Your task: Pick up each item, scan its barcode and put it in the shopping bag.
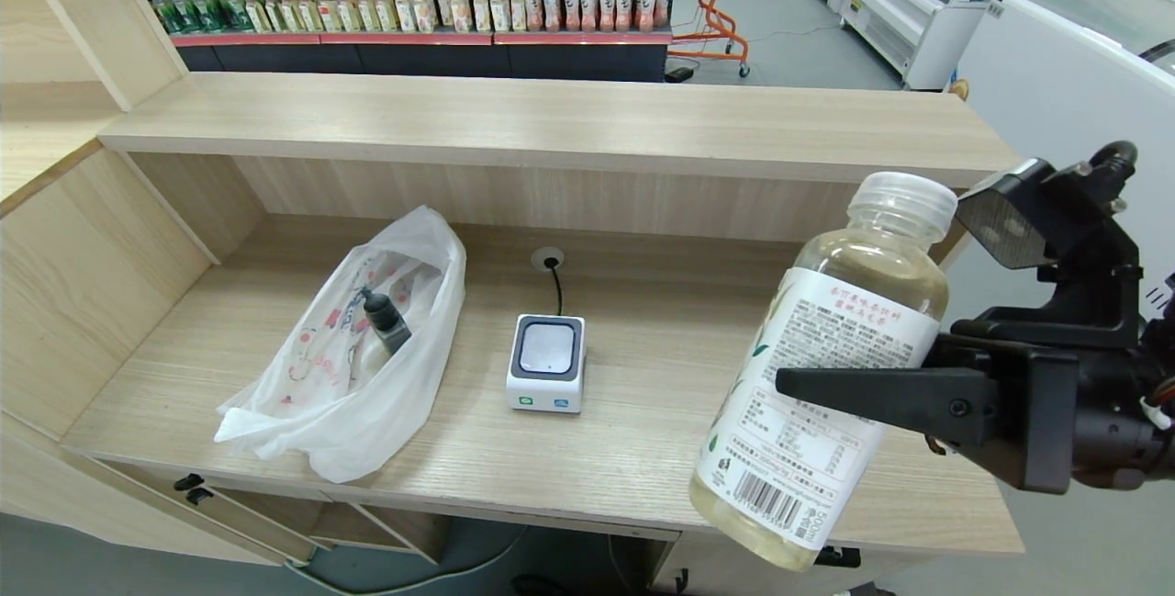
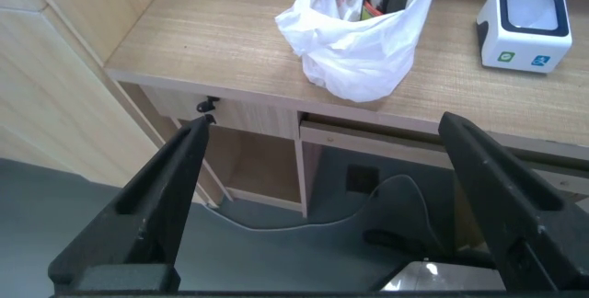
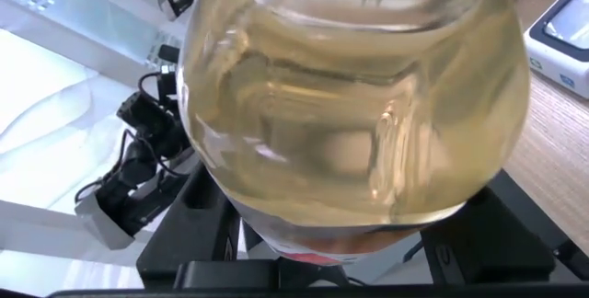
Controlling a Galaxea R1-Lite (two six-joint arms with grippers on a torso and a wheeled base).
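Hanging out at the right side of the head view, the right claw point(image 1: 831, 385) is clamped around a drink bottle point(image 1: 854, 311), one finger running across the white label. The bottle is full of pale yellowish liquid and tilted: its clear cap points to the upper right and its base to the lower edge of the frame, with the barcode showing near the base. It's up off the table point(image 1: 643, 431), well apart from the scanner point(image 1: 547, 362).

The scanner is a small white box in the middle of the frame, with a black cable point(image 1: 555, 288) going back to a hole in the table. Left of it the white plastic shopping bag point(image 1: 353, 348) lies slumped, with a dark-capped bottle point(image 1: 384, 320) inside.

The left claw point(image 2: 322, 215) is spread wide with nothing in it, out in front of the table's edge.
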